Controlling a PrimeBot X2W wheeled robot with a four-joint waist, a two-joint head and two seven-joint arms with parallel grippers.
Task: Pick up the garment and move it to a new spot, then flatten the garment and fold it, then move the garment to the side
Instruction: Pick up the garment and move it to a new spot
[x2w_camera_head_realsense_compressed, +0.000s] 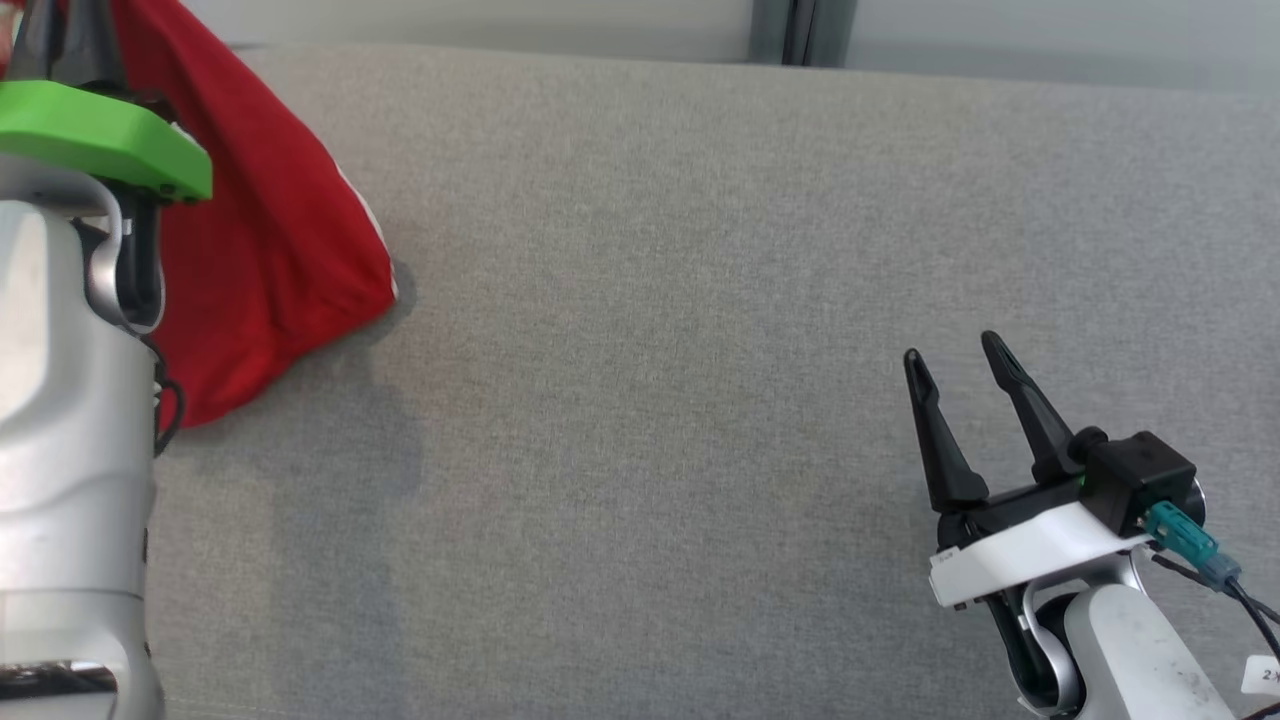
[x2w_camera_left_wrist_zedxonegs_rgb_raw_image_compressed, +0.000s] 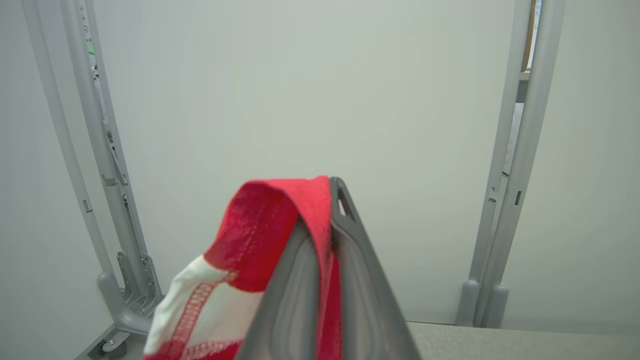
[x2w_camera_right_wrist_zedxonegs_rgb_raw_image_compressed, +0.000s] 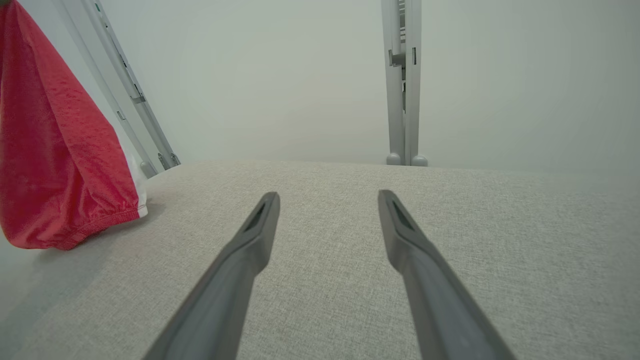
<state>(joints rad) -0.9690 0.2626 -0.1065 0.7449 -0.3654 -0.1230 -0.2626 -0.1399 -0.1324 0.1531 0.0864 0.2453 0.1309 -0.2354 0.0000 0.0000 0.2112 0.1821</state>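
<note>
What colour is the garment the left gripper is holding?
The garment is red with a white panel; the left wrist view shows it best.

The garment (x2w_camera_head_realsense_compressed: 270, 240) is bright red, with a white panel crossed by a red stitched stripe. The table (x2w_camera_head_realsense_compressed: 650, 300) beneath is light grey, finely woven. The right gripper (x2w_camera_head_realsense_compressed: 955, 350) is black, with a white bracket (x2w_camera_head_realsense_compressed: 1030, 550) and a teal plug (x2w_camera_head_realsense_compressed: 1185, 540). At the table's left, a bright green cover (x2w_camera_head_realsense_compressed: 100, 135) caps the silver left arm (x2w_camera_head_realsense_compressed: 70, 400).

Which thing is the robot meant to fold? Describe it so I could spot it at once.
Look at the wide grey table, then its left end, where the left gripper is. The garment hangs pinched in it: bright red with a white band, the only cloth there.
</note>
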